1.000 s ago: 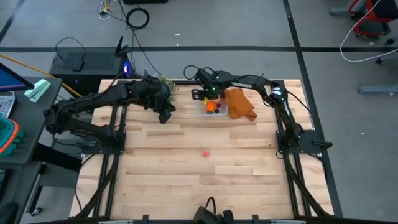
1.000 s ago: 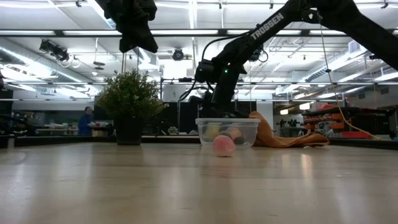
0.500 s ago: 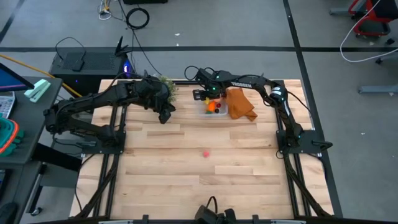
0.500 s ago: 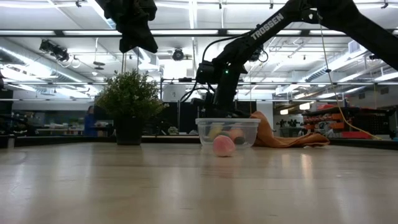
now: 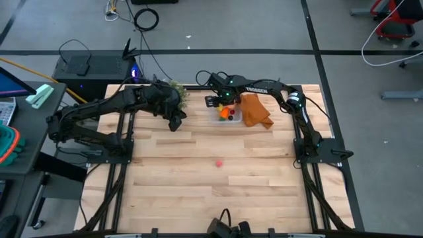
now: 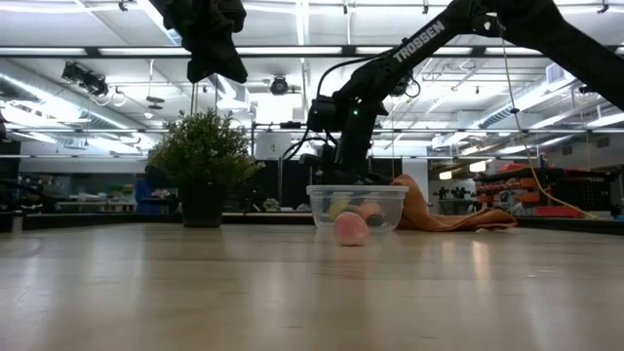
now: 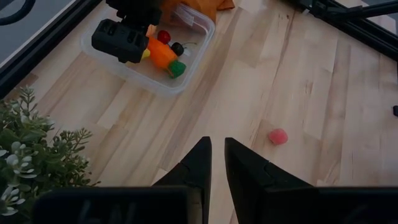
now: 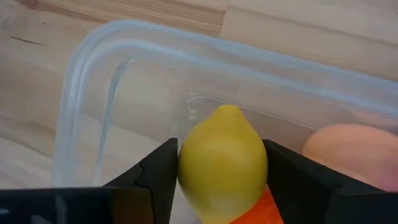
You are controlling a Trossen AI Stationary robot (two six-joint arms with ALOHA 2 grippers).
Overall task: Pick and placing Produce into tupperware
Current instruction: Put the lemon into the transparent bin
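Inside the tupperware (image 8: 93,68), the right tool (image 8: 221,180) straddles the lemon (image 8: 222,163), hiding most of the carrot (image 7: 163,54). Left tool (image 7: 214,163) hangs nearly closed above the desk (image 5: 198,172), empty.

This is a robotics lab or workshop set in a large open industrial hall. A butcher-block table (image 5: 198,172) stands on a grey concrete floor (image 5: 370,99) marked with dark tape lines, with black metal frames bolted along its sides. Cables (image 5: 142,16) trail over the floor beside a black electronics box (image 5: 82,66). The level view shows a high ceiling with long strip lights (image 6: 292,58) and exposed ducts, and distant workbenches beyond the potted plant (image 6: 200,156).
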